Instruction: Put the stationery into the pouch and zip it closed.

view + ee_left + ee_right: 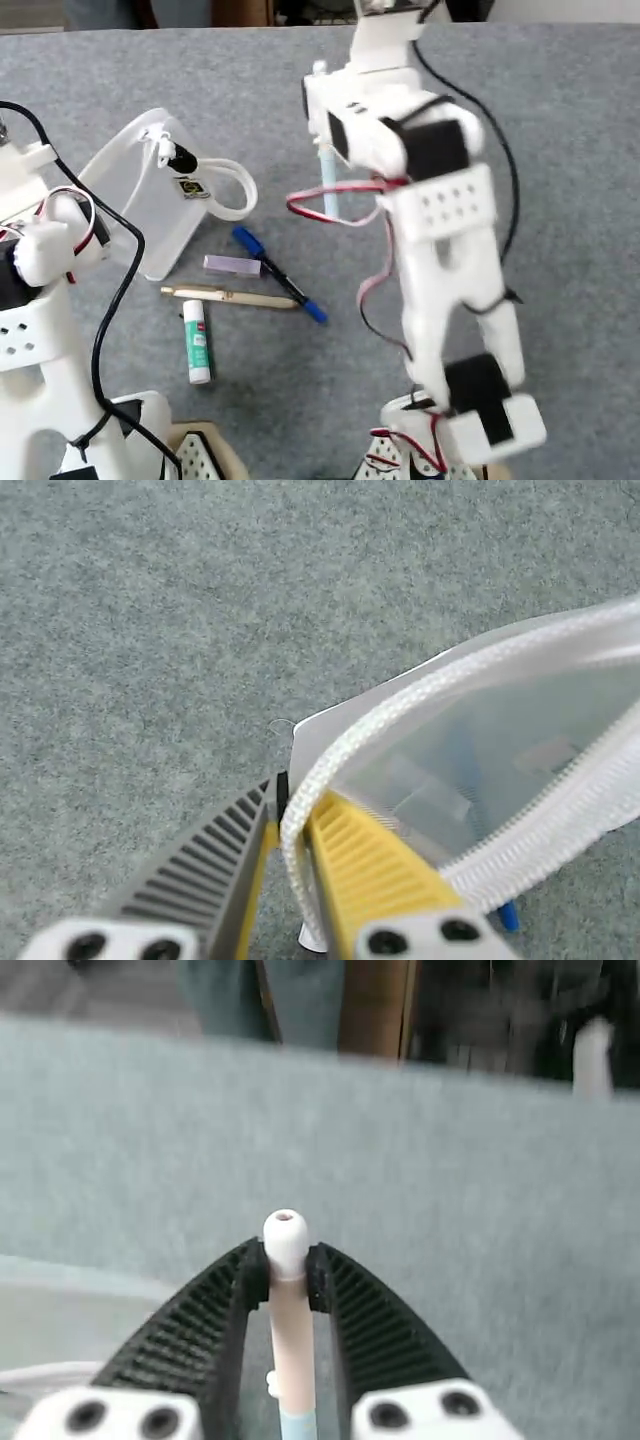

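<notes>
A translucent white pouch (150, 200) stands open on the grey table, with a white strap loop (238, 190) and a black zipper pull (181, 158). My left gripper (285, 798) is shut on the pouch's zipper edge (400, 705); the left arm (40, 250) stands at the pouch's left. My right gripper (287, 1265) is shut on a white-capped, light blue pen (285, 1232), holding it upright (327, 180) above the table to the right of the pouch. A blue marker (280, 272), a lavender eraser (232, 265), a beige pen (230, 295) and a glue stick (197, 340) lie in front of the pouch.
The right arm (440, 250) with red wires (330, 205) spans the table's middle right. The bases of both arms sit at the near edge (200, 455). Bare grey cloth (560, 150) lies to the far right.
</notes>
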Motion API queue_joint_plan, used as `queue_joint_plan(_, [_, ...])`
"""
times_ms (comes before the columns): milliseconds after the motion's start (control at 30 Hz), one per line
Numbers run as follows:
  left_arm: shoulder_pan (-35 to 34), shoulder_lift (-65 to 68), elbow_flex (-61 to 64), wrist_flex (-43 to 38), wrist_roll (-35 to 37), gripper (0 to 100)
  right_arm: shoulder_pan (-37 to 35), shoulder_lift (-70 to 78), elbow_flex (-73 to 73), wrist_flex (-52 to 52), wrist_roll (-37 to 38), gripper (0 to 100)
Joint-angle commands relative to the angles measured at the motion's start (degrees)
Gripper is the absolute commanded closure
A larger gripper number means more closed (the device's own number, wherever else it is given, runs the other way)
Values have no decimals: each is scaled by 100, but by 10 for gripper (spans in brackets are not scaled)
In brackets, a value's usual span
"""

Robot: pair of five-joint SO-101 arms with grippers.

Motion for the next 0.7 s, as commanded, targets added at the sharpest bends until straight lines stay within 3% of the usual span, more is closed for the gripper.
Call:
queue_joint_plan(0, [92, 62, 382, 79, -53, 972, 44, -681, -259, -325, 141, 986])
queue_joint_plan(167, [163, 62, 646, 70, -53, 972, -404, -1182, -224, -334, 132, 986])
queue_joint_plan(433, [1200, 62, 971, 70, -44, 972, -1609, -1815, -233, -360, 97, 986])
queue_joint_plan(667, [1288, 62, 1024, 70, -53, 972, -2462, -2220, -259, -607, 132, 986])
